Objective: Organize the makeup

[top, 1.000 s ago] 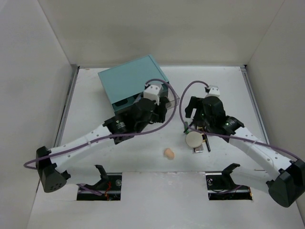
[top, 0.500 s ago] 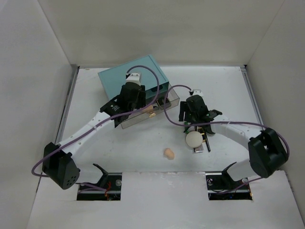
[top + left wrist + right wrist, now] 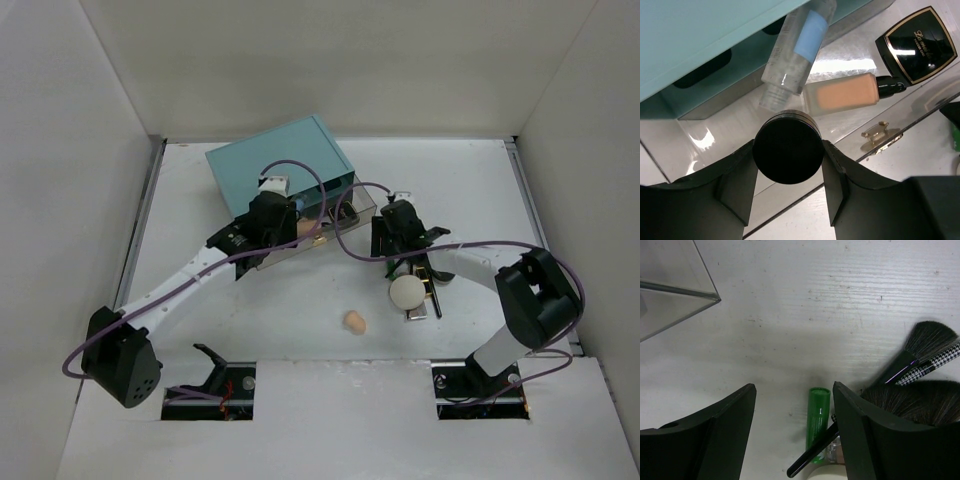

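Left arm (image 3: 190,275) stretches from the table's (image 3: 480,190) near-left corner to the teal box (image 3: 275,165). We see the left gripper (image 3: 787,150) pinching one black round compact (image 3: 787,156) over the clear drawer (image 3: 715,125), where one clear bottle (image 3: 797,50), one tan bottle (image 3: 840,97) and one square compact (image 3: 916,42) lie. Right arm (image 3: 480,265) folds back; the right gripper (image 3: 795,387) hangs half-open and empty over one green tube (image 3: 817,420).

Overhead view plus two close wrist views.
The top camera looks down from above the near edge over the tabletop (image 3: 480,200); the left wrist camera peers into the clear drawer (image 3: 705,135) toward the far-left corner; the right wrist camera faces the makeup brushes (image 3: 932,340) mid-table; the overhead view takes in both spots.
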`<state>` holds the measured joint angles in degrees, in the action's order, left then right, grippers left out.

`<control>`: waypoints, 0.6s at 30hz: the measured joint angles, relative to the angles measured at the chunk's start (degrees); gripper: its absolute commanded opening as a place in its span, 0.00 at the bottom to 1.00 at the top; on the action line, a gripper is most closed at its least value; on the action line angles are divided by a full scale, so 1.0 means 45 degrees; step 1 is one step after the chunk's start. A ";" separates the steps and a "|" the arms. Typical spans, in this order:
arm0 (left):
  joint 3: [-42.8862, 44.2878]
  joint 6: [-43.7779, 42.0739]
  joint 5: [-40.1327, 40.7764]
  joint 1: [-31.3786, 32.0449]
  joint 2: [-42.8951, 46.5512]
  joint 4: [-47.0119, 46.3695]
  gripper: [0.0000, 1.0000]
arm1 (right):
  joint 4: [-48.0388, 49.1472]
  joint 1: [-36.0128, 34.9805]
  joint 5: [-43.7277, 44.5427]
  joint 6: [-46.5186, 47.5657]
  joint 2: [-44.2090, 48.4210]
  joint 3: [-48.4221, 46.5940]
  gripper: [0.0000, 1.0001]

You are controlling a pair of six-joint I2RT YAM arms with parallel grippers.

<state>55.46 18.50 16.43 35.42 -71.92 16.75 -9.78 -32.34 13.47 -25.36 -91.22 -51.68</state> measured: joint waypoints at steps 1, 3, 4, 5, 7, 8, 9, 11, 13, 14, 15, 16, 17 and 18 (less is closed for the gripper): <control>-0.0058 0.0019 -0.0039 -0.0019 0.0136 0.0044 0.43 | 0.0005 0.0000 0.0000 -0.0029 0.0000 0.0010 0.69; -0.0170 0.0053 -0.0141 -0.0039 0.0321 0.0151 0.46 | 0.0005 0.0000 0.0000 -0.0078 0.0000 0.0058 0.69; -0.0199 0.0068 -0.0165 -0.0044 0.0335 0.0151 0.48 | 0.0024 0.0000 0.0000 -0.0102 0.0000 0.0121 0.69; -0.0243 0.0092 -0.0175 -0.0058 0.0335 0.0117 0.52 | 0.0019 0.0000 0.0000 -0.0136 0.0000 0.0185 0.69; -0.0296 0.0146 -0.0180 -0.0126 0.0335 0.0068 0.56 | -0.0019 0.0000 0.0000 -0.0243 -0.0029 0.0287 0.68; -0.0301 0.0155 -0.0175 -0.0151 0.0335 0.0068 0.59 | -0.0010 0.0000 -0.0005 -0.0296 -0.0078 0.0301 0.68; -0.0301 0.0160 -0.0175 -0.0160 0.0335 0.0053 0.60 | -0.0005 0.0000 -0.0010 -0.0340 -0.0141 0.0311 0.68; -0.0301 0.0175 -0.0185 -0.0175 0.0335 0.0039 0.64 | -0.0005 0.0000 -0.0010 -0.0452 -0.0272 0.0325 0.67; -0.0301 0.0170 -0.0189 -0.0219 0.0335 0.0039 0.64 | -0.0010 0.0000 -0.0010 -0.0607 -0.0345 0.0374 0.65; -0.0301 0.0175 -0.0199 -0.0243 0.0335 0.0049 0.65 | -0.0005 0.0000 -0.0010 -0.0665 -0.0350 0.0408 0.65; -0.0296 0.0170 -0.0214 -0.0253 0.0335 0.0049 0.68 | -0.0010 0.0000 -0.0010 -0.0714 -0.0350 0.0432 0.64; -0.0296 0.0155 -0.0219 -0.0253 0.0335 0.0044 0.73 | -0.0005 0.0000 -0.0010 -0.0763 -0.0350 0.0452 0.62; -0.0291 0.0141 -0.0219 -0.0253 0.0335 0.0034 0.78 | -0.0005 0.0000 -0.0010 -0.0806 -0.0350 0.0466 0.59; -0.0277 0.0136 -0.0214 -0.0257 0.0335 0.0029 0.84 | 0.0024 0.0000 -0.0010 -0.0865 -0.0350 0.0520 0.58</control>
<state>54.22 19.11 15.46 34.26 -70.41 16.88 -9.67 -32.34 13.43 -29.26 -92.79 -49.34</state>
